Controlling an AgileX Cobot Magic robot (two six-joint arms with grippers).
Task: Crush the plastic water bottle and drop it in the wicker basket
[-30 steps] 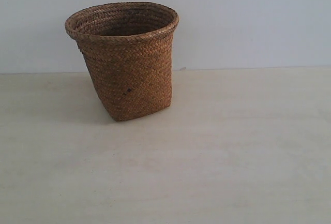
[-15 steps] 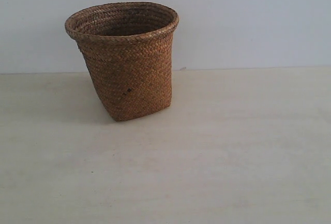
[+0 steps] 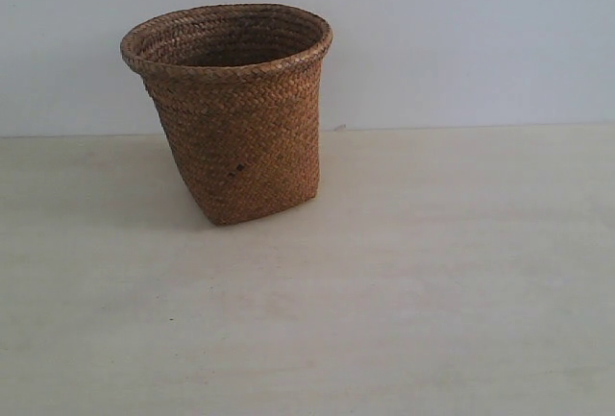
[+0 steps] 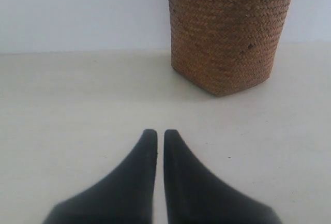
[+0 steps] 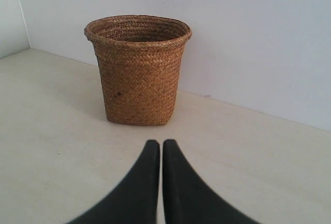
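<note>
The brown wicker basket (image 3: 235, 113) stands upright on the pale table, left of centre and near the back wall. It also shows in the left wrist view (image 4: 225, 32) and the right wrist view (image 5: 138, 71). No plastic water bottle shows in any view. My left gripper (image 4: 160, 132) is shut with nothing between its black fingers and sits well short of the basket. My right gripper (image 5: 161, 143) is also shut and empty, pointing at the basket from some way off. Neither gripper appears in the exterior view.
The pale wooden table (image 3: 404, 301) runs back to a plain light wall (image 3: 461, 41). A wall corner (image 5: 20, 14) shows beyond the basket in the right wrist view.
</note>
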